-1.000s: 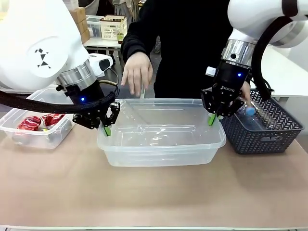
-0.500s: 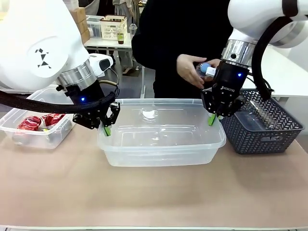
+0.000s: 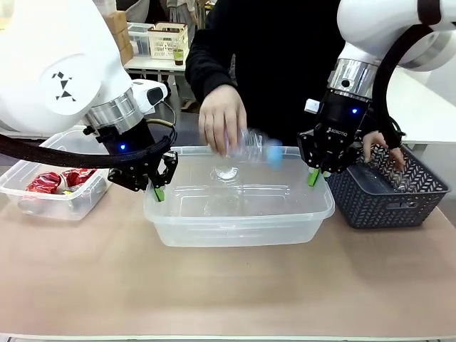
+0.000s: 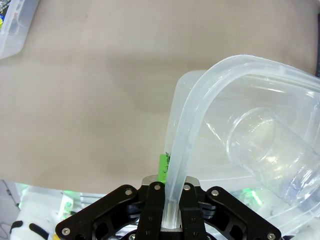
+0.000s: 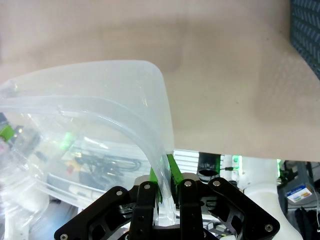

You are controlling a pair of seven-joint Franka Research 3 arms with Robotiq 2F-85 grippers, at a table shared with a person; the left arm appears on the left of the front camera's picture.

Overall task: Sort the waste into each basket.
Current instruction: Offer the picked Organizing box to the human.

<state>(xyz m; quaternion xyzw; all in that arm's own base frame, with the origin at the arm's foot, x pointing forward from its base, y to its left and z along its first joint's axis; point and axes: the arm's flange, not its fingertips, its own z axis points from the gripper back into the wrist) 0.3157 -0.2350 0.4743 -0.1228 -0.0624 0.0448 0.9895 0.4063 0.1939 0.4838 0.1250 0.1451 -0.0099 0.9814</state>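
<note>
1. Front view: left tool (image 3: 161, 187) and right tool (image 3: 315, 174) each clench the clear tub's (image 3: 239, 214) rim at opposite ends.
2. Between them, a person's hand (image 3: 222, 118) holds a bottle (image 3: 256, 148) lengthwise just over the tub, ready to drop.

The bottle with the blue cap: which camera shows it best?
The front view: the whole bottle shows in the person's hand above the large tub. The left wrist view shows part of a clear bottle; the right shows none clearly.

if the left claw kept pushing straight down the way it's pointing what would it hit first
The left claw is already shut on the rim of the big clear tub, so it would press that rim first. Past it lies the tan table, though depth is hard to judge.
</note>
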